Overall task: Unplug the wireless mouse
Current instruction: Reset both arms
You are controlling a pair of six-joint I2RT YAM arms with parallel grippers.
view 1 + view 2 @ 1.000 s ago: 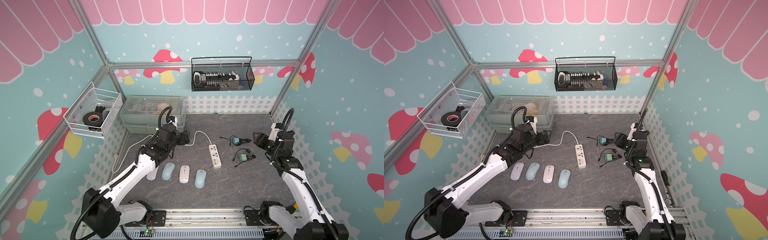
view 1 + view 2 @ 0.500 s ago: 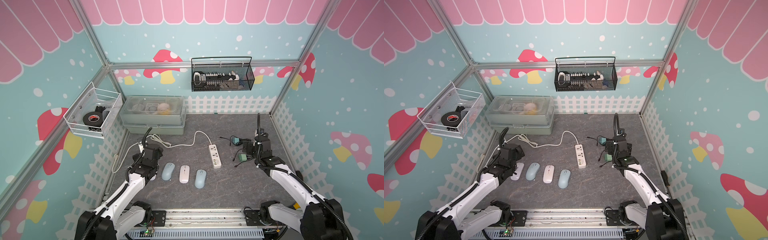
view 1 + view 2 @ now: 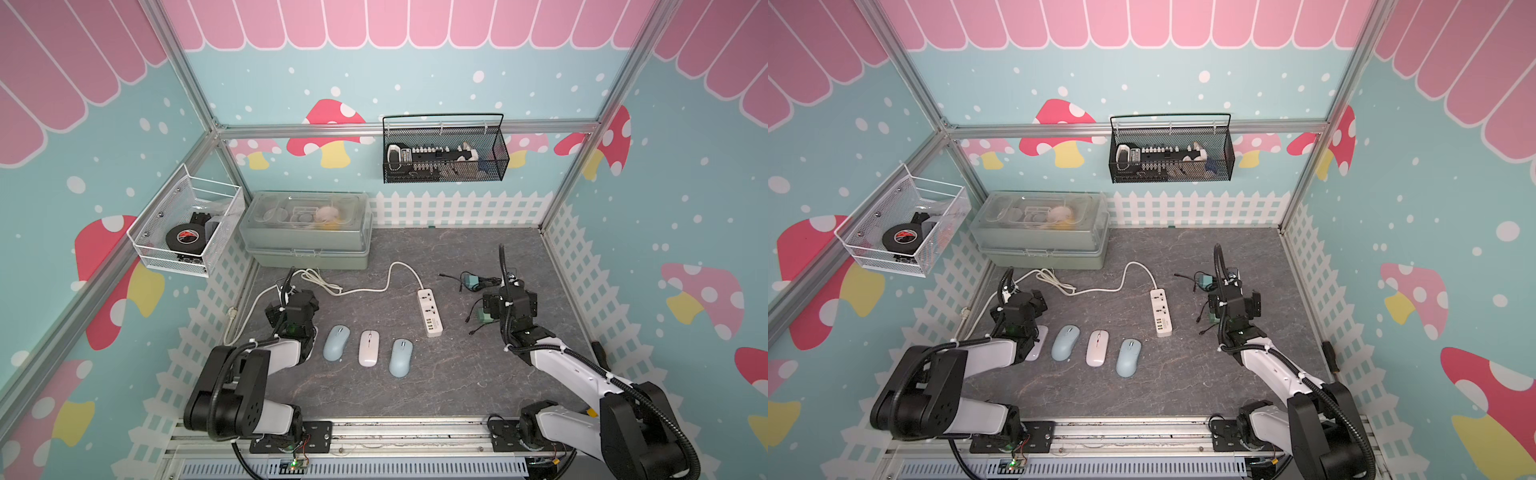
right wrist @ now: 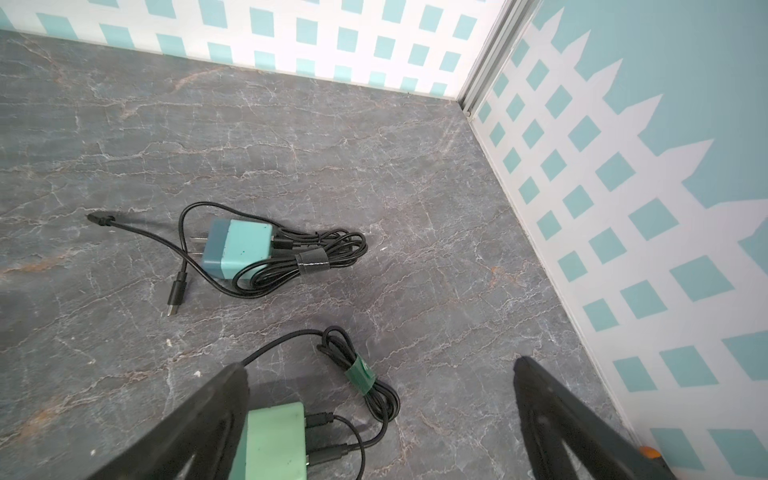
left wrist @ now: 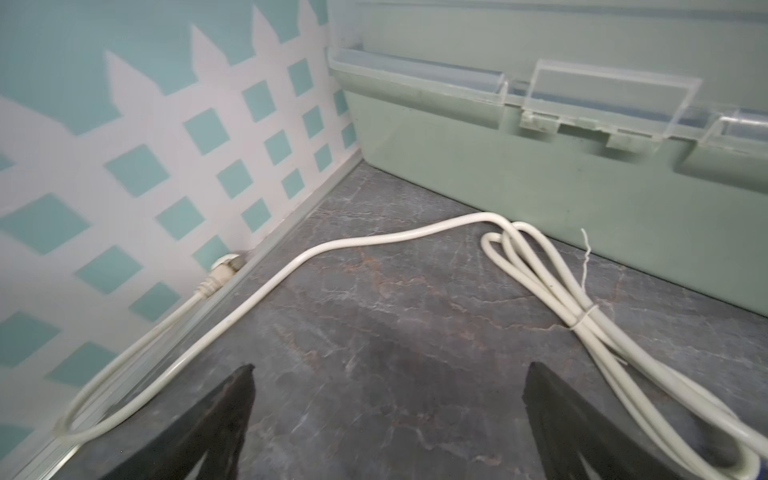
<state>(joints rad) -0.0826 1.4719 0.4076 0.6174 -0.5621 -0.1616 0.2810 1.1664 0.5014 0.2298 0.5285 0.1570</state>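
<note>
Three mice lie in a row on the surface (image 3: 457,374) just beside the power strip (image 3: 430,311), on its left-arm side: a blue mouse (image 3: 336,343), a white mouse (image 3: 368,348) and a second blue mouse (image 3: 401,357). A fourth mouse (image 3: 1036,343) lies further out, partly hidden under the left arm. No cable shows at any of them, so the first risk is picking the wrong one, or hunting for a plug that is already out. The left tool (image 5: 388,368) hangs with jaws wide apart and empty over the strip's white cord (image 5: 374,239); a low sweep could hook its loops and drag the strip into the mice. On the strip's other side the right tool (image 4: 378,362) is likewise spread and empty. One of its fingers is just beside the green charger (image 4: 276,440), whose black cable could snag and tow it toward the teal charger (image 4: 241,249).
</note>
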